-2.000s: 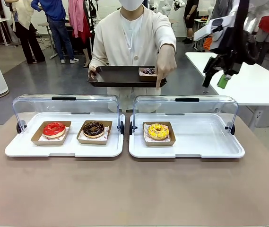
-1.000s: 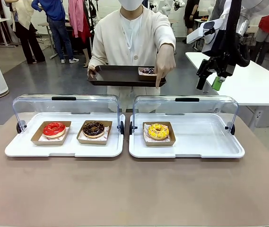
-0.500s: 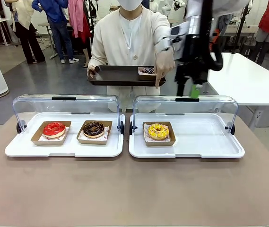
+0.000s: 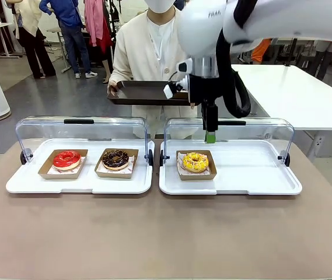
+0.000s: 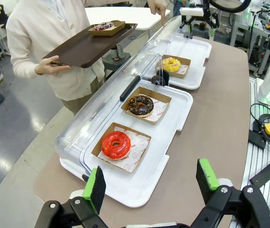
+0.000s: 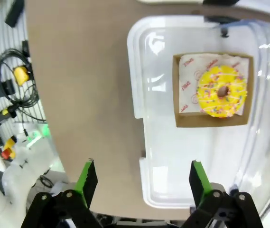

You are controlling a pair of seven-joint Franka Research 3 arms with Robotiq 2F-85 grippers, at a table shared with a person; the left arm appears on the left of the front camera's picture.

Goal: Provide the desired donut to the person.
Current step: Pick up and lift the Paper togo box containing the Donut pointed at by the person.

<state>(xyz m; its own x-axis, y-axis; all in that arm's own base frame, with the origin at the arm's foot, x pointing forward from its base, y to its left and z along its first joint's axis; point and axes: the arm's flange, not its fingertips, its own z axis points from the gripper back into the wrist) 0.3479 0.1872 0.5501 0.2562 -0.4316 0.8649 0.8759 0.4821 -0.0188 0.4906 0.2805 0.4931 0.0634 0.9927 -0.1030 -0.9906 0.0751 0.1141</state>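
1. Across the surface [image 4: 166, 233], in the front view, the yellow donut [image 4: 195, 161] sits in a brown card tray [image 4: 181, 174] inside the right case [image 4: 253, 181], whose clear lid [image 4: 253, 131] stands open at the back. The right tool [image 4: 210, 137] hangs just above and behind it, edge-on, so its gap cannot be read here. The person [image 4: 148, 52] holds a dark serving tray [image 4: 136, 92]. A red donut [image 4: 66, 158] and a chocolate donut [image 4: 115, 158] lie in the left case [image 4: 20, 184].
2. From the left wrist, the left tool [image 5: 151, 183] shows its fingers wide apart and empty. This view adds the person's hand [image 5: 156, 5], one finger pointing down over the right case, and a dark donut [image 5: 105, 25] on the serving tray.
3. From the right wrist, looking straight down, the right tool [image 6: 143, 179] has its fingers spread, gripping nothing. The yellow donut [image 6: 221, 90] lies ahead of them on printed paper [image 6: 188, 80], with coloured sprinkles on its yellow icing.
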